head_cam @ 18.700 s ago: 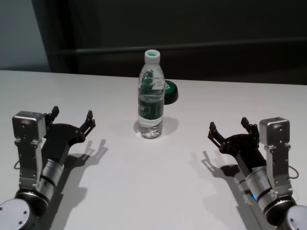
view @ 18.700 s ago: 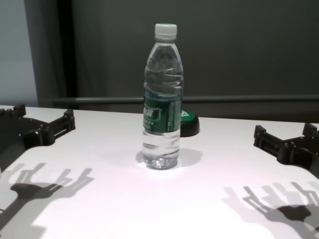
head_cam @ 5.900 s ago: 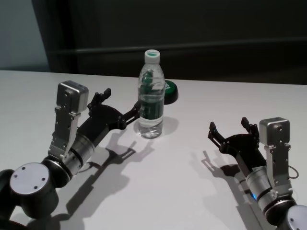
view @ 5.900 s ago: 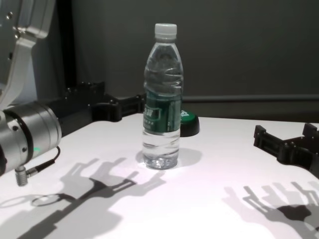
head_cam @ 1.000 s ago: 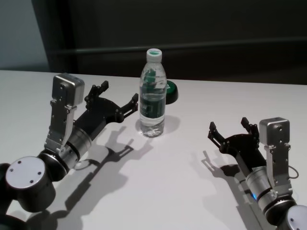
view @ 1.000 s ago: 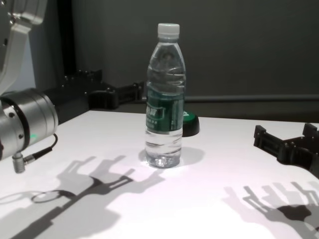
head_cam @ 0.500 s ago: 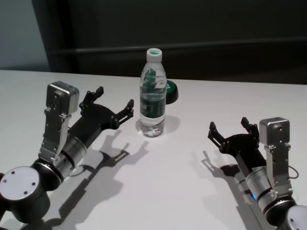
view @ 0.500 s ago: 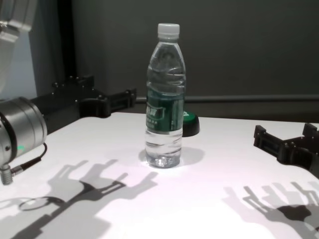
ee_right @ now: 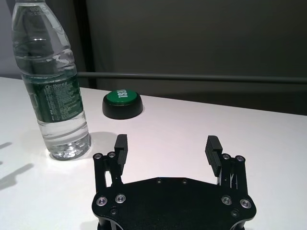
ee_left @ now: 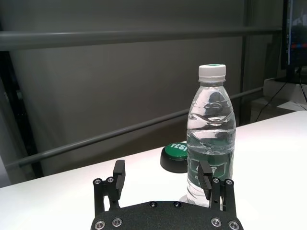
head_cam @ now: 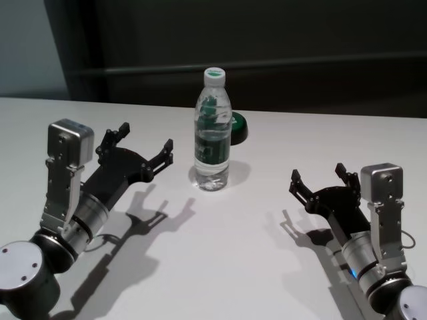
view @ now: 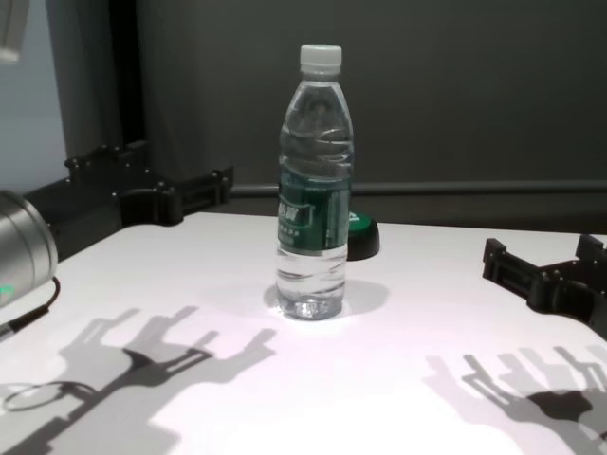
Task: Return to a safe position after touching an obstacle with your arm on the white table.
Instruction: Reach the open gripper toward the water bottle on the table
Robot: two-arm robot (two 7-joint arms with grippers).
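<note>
The obstacle, a clear water bottle point(head_cam: 213, 133) with a white cap and dark green label, stands upright near the middle of the white table point(head_cam: 220, 247). It also shows in the chest view point(view: 314, 190), the left wrist view point(ee_left: 211, 143) and the right wrist view point(ee_right: 50, 81). My left gripper point(head_cam: 145, 141) is open and empty, raised above the table a short way left of the bottle, not touching it. It shows in the left wrist view point(ee_left: 162, 178) and the chest view point(view: 152, 185). My right gripper point(head_cam: 319, 177) is open and empty, low over the table at the right point(view: 541, 261), seen also in its wrist view point(ee_right: 166, 147).
A small low black round object with a green top point(head_cam: 237, 128) sits just behind the bottle to the right point(view: 358, 235), point(ee_right: 122, 102), point(ee_left: 175, 155). A dark wall with a horizontal rail point(head_cam: 320, 63) runs behind the table's far edge.
My left arm has drawn back to the left and toward me, away from the bottle; the gap between its fingers and the bottle has grown. The bottle stays upright. The right arm has not moved.
</note>
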